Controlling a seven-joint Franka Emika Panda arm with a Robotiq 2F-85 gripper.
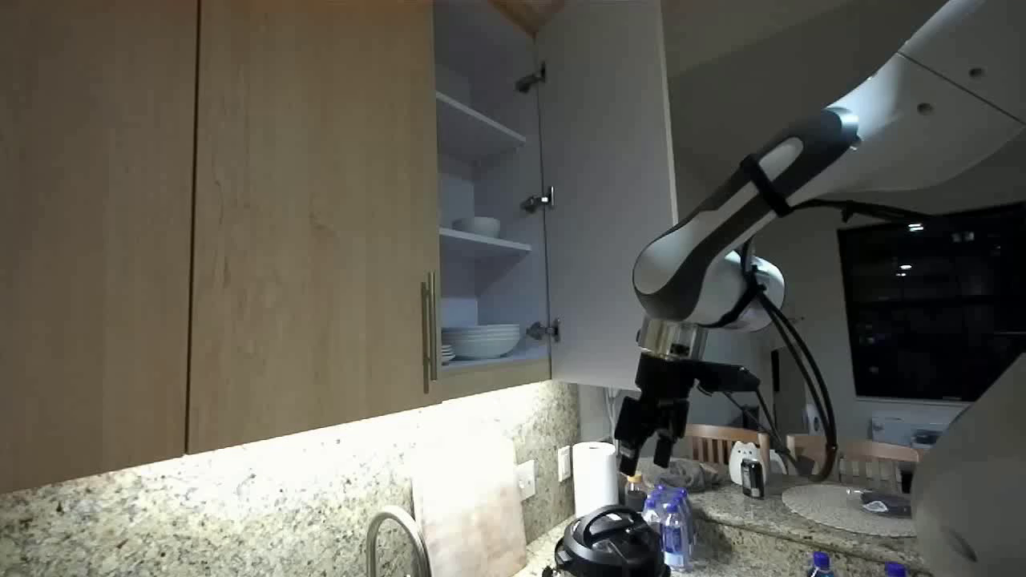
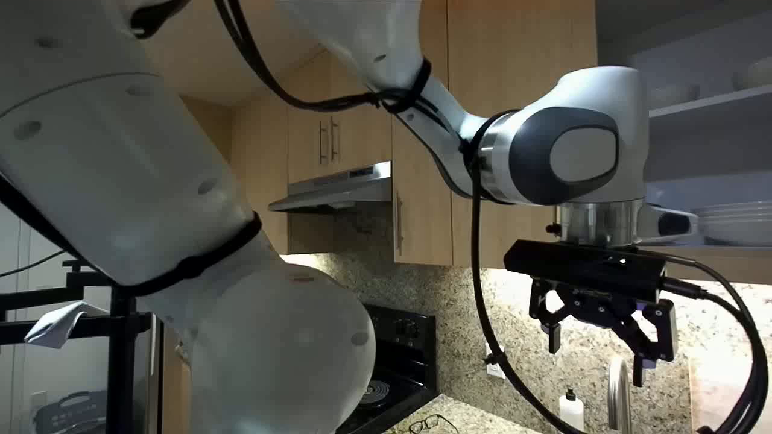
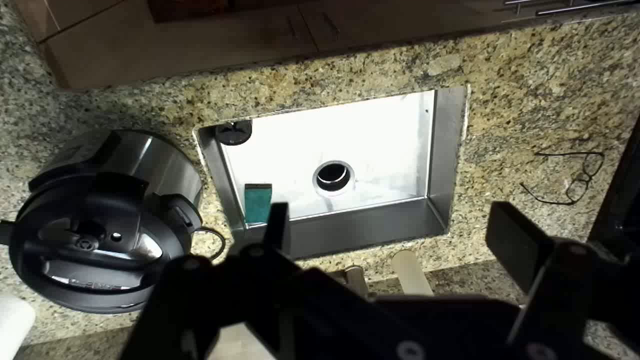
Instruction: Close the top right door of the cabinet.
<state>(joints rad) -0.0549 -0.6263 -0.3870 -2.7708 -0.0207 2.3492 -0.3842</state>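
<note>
Pale top right door (image 1: 605,184), open, spread claw (image 1: 646,466) in front of its lower edge

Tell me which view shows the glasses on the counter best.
The wrist view: it shows the glasses whole and uncovered, from above, both lenses visible. An exterior view has only part of the glasses, cut off by the bottom edge; they appear nowhere else.

Downward wrist view, exteriors sharing cabinet (image 1: 321,200)
</note>
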